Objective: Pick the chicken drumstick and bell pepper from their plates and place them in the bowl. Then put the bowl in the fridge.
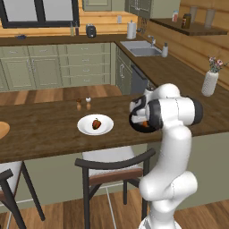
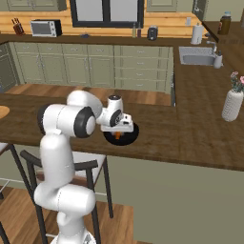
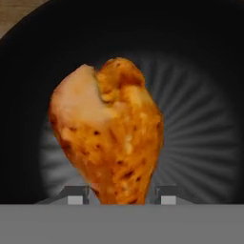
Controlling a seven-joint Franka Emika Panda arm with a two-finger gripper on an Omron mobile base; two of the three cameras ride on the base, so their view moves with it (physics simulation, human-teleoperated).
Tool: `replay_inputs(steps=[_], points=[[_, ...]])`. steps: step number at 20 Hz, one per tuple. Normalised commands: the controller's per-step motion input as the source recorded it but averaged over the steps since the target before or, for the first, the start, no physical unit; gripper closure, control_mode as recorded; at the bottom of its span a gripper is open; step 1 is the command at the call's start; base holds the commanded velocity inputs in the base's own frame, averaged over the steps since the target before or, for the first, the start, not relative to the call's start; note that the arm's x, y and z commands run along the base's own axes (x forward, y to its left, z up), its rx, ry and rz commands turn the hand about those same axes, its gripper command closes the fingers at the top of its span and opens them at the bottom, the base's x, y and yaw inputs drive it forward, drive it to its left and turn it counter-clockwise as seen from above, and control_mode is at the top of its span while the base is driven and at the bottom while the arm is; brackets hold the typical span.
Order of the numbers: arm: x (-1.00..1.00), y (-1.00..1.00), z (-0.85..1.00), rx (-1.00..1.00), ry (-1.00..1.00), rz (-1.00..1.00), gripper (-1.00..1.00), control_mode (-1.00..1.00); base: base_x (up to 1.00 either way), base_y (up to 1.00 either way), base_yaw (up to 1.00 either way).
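The orange-brown chicken drumstick [image 3: 109, 138] lies in the glossy black bowl [image 3: 205, 71], its thin end between my fingertips. My gripper [image 3: 119, 195] is open, with a narrow gap on each side of the meat. From the base views the hand hovers over the bowl [image 1: 137, 127] [image 2: 132, 134] on the wooden counter, and a bit of orange drumstick [image 2: 118, 137] shows under it. The dark red bell pepper [image 1: 96, 124] lies on the white plate [image 1: 85, 128] to the bowl's left. The tan wooden plate [image 1: 2, 129] sits at the counter's far left edge. The fridge is out of view.
Two small shakers [image 1: 83, 104] stand behind the white plate. A white vase with flowers [image 1: 209, 82] [image 2: 232, 105] is on the counter's right arm. Dark chairs [image 1: 112, 165] stand under the near counter edge. The sink [image 1: 141, 48] is at the back.
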Motion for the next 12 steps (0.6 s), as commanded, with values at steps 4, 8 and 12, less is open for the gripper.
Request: replay_inputs(steps=[4,8,12], points=[[0.39,0.0,-0.12,0.0,0.0,0.0,-1.0,-1.0,0.0,0.0,0.0],[0.01,0.07,0.55,0.0,0.0,0.0,-1.0,-1.0,0.0,0.0,0.0],[-0.21,0.77,0.72,-0.01,0.0,0.0,-1.0,-1.0,0.0,0.0,0.0]])
